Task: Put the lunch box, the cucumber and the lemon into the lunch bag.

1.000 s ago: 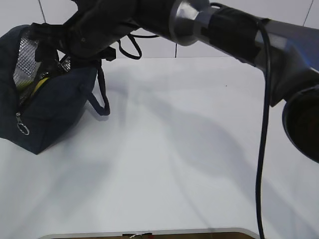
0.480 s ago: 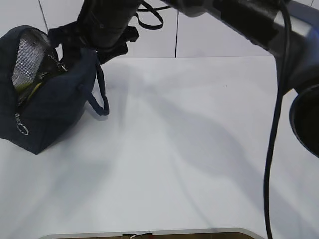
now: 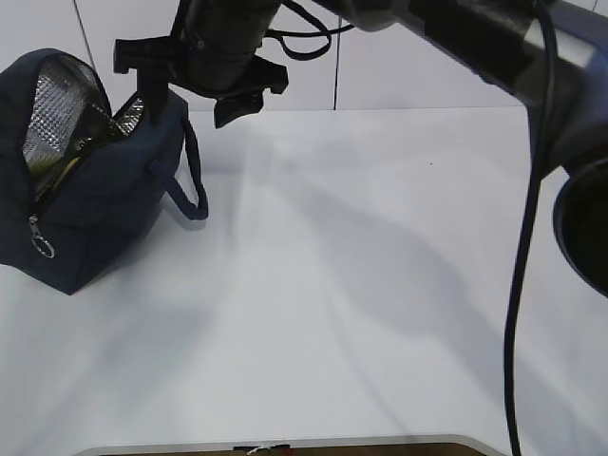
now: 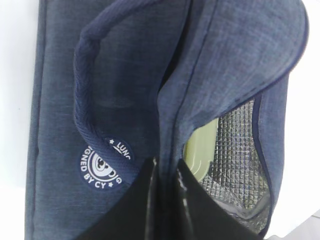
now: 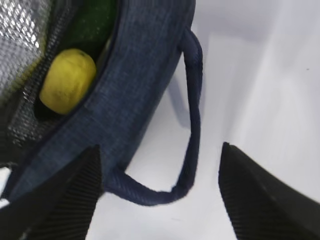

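The navy lunch bag (image 3: 104,204) stands open at the table's far left, its foil lining showing. My left gripper (image 4: 165,197) is shut on the bag's upper rim fabric beside a handle (image 4: 82,100). The lunch box's pale green lid (image 4: 200,147) shows inside against the foil. In the right wrist view the lemon (image 5: 67,80) lies inside the bag (image 5: 135,75) with the dark green cucumber (image 5: 95,20) behind it. My right gripper (image 5: 160,200) is open and empty, above the bag's right side and its hanging handle (image 5: 192,115); it reaches across in the exterior view (image 3: 190,85).
The white table (image 3: 361,285) stretches to the right and front of the bag. The right arm (image 3: 456,38) and its black cable (image 3: 518,285) cross the upper right. The zipper's ring pull (image 3: 43,247) hangs at the bag's front.
My right gripper has moved a little right, still open above the bag. The bag and its contents stay put.
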